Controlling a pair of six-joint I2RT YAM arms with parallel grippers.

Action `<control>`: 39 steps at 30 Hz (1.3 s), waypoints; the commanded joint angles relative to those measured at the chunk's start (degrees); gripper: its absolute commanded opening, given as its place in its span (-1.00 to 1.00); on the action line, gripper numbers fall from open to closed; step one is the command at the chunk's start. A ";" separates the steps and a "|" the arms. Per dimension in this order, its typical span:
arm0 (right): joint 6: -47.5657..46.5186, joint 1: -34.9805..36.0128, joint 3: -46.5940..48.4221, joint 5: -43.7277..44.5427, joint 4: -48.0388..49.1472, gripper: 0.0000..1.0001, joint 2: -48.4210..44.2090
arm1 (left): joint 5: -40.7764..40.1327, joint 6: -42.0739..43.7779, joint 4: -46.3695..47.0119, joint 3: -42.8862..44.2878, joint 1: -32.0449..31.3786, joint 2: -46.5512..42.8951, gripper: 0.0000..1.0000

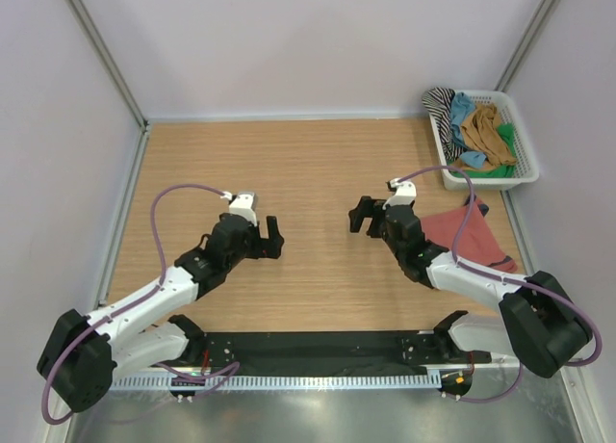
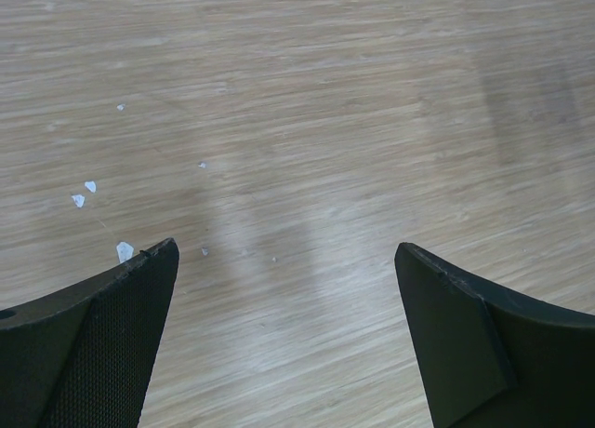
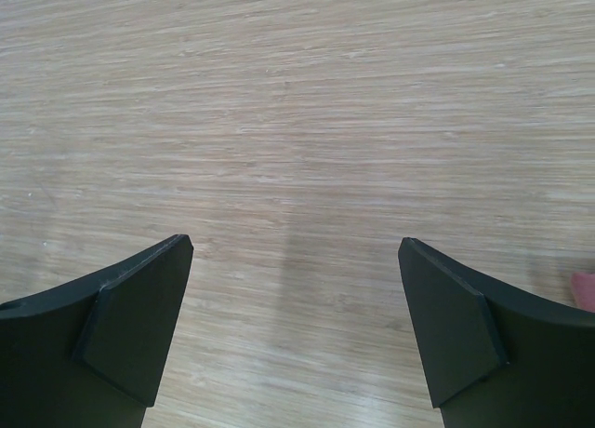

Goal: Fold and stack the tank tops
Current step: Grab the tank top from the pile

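At the far right corner of the table [image 1: 308, 164], a white basket [image 1: 491, 182] holds a jumbled heap of tank tops: a striped one [image 1: 441, 111], a blue one [image 1: 462, 106], an ochre-brown one [image 1: 486, 130] & a green one [image 1: 504, 135], all crumpled, none folded. On the wood just in front of the basket lies the rust-red tank top [image 1: 486, 243], spread loosely w/ navy trim showing at its near edge. It is partly hidden under the right arm [image 1: 452, 270] & its cable, and doesn't look neatly folded, tho too much is covered to be sure. No stack shows anywhere. Both the left jaws and the right jaws stand wide apart w/ nothing in them, hovering over bare wood near the table's ctr, facing each other. Both wrist views give only wood grain btw the fingers, plus a pinkish sliver [image 3: 584, 290] at the right edge of the right wrist view, prob. that red top's edge. Judging by this, the task looks barely begun: one top is out of the basket, maybe awaiting its fold, w/ at least four more to pull out, fold & stack.
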 commanded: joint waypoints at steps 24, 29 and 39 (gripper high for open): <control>3.39 0.43 1.38 7.10 -1.10 0.99 -0.18 | -2.73 -3.95 -0.22 4.91 -0.19 1.30 0.99; 4.09 0.52 1.03 11.23 -4.69 0.99 -4.05 | -5.45 -4.40 -0.85 6.94 -0.19 1.92 0.99; 6.55 -7.44 14.61 18.99 -25.41 0.97 -5.73 | -7.03 -5.10 2.93 2.72 -0.10 -1.32 0.99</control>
